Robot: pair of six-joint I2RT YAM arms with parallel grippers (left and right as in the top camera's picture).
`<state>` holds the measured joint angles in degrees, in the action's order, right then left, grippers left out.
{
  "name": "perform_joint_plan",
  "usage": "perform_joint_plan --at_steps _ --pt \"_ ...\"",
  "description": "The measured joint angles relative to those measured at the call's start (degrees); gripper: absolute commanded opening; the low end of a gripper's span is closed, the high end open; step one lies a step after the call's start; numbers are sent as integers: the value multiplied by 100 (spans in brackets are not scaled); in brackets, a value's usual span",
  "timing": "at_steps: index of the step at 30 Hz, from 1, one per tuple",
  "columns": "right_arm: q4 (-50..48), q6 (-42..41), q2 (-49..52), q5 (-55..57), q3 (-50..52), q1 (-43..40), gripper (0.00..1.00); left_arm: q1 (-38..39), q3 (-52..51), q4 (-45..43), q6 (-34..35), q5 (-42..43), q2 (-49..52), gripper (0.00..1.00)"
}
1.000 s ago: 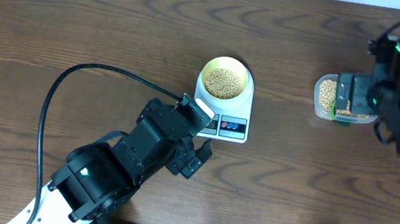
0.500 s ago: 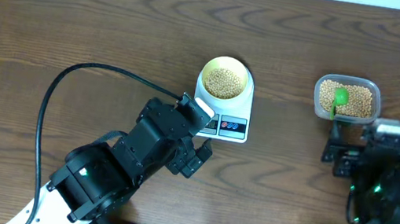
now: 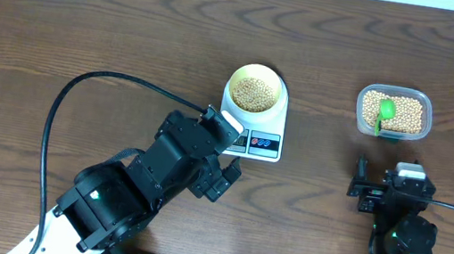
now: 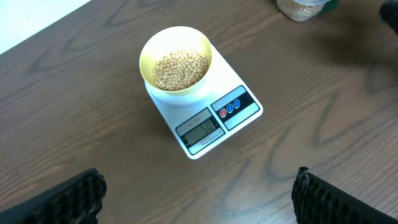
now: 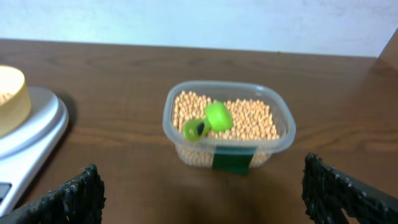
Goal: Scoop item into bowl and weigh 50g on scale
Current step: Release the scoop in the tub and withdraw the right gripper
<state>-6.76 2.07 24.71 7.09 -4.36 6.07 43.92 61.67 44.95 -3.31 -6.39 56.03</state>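
The pale yellow bowl (image 3: 259,71) stands on the white scale (image 3: 273,149), holding a layer of tan beans (image 3: 255,93). The left wrist view shows the bowl (image 4: 147,53), its beans (image 4: 180,66) and the scale (image 4: 245,115) with digits lit on its display. My left gripper (image 3: 232,151) hovers open just in front of the scale, its fingers (image 4: 81,196) wide apart over bare wood. My right gripper (image 3: 386,181) is open and empty, in front of the clear tub (image 3: 392,125) of beans. A green scoop (image 5: 208,119) lies in the tub (image 5: 273,140).
A black cable (image 3: 79,91) loops over the table to the left of the left arm. The tub carries a green label (image 5: 231,160) on its near wall. The table's far edge meets a white wall (image 5: 199,22).
My right arm has drawn back from over the tub towards the table's front edge, leaving the green scoop in the beans. The left arm, bowl and scale have not moved.
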Motion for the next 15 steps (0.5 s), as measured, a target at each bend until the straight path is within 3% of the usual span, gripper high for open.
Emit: perform_joint_plan --at_steps 15 --pt "127 -17 -2 -70 396 2 99 0 2 0 0 0 0 98"
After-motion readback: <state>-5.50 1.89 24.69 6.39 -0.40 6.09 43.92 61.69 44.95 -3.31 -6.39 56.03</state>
